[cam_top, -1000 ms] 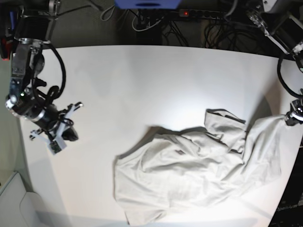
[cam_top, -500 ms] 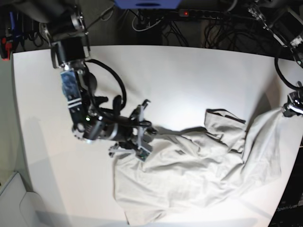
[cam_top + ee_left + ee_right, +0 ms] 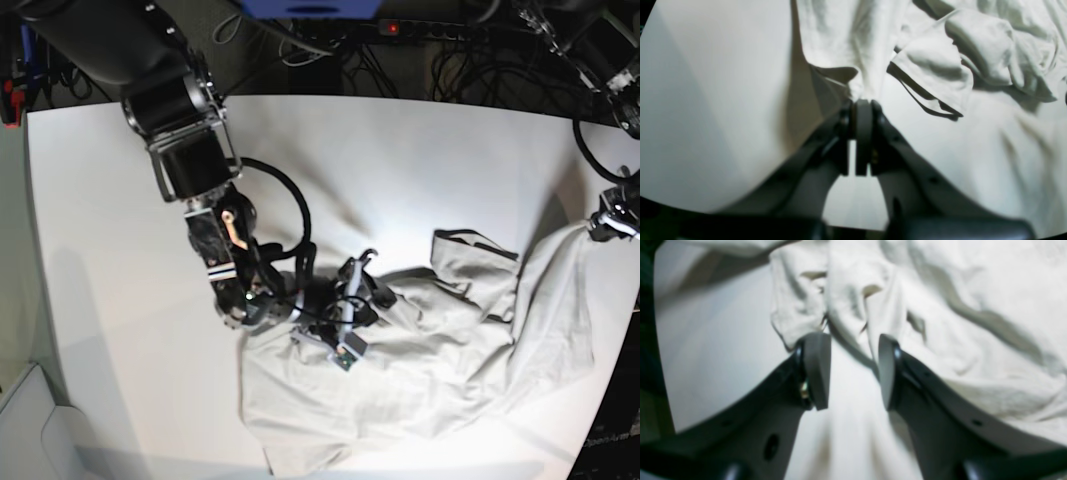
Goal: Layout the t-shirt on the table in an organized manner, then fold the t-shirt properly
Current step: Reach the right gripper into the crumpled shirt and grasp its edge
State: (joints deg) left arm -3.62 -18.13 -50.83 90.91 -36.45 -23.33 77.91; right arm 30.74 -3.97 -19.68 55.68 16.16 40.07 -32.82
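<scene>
Left claw pinched closed; right claw spread apart, arm extended.

T-shirt crumpled on table, near-right part in base view.

The light grey-beige t-shirt lies crumpled on the white table, toward its near edge.

No readable text, label, brand, number or sign anywhere: none on the t-shirt, none on the table, none on either arm.
</scene>
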